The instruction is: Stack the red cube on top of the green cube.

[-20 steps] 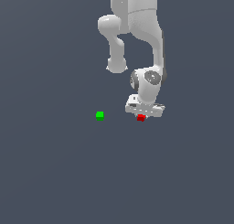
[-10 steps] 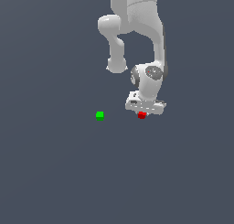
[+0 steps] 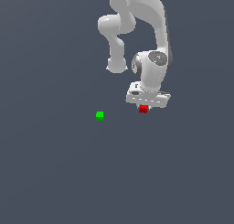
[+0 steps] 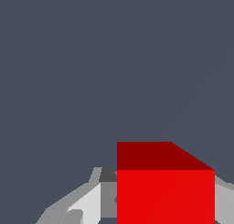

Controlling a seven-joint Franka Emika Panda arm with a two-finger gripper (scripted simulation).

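The tiny red cube (image 3: 143,109) sits between the fingers of my white gripper (image 3: 144,107), which is shut on it. It hangs just under the hand, slightly above the floor. In the wrist view the red cube (image 4: 164,186) fills the space between the grey fingers (image 4: 84,205). The green cube (image 3: 99,115), of the same size, rests on the floor toward the exterior view's left of the gripper, well apart from it. The wrist view does not show the green cube.
A plain dark grey floor (image 3: 55,173) lies all around. The white arm (image 3: 137,17) reaches down from the top of the exterior view.
The gripper has risen a little with the red cube held in it. The green cube has not moved.
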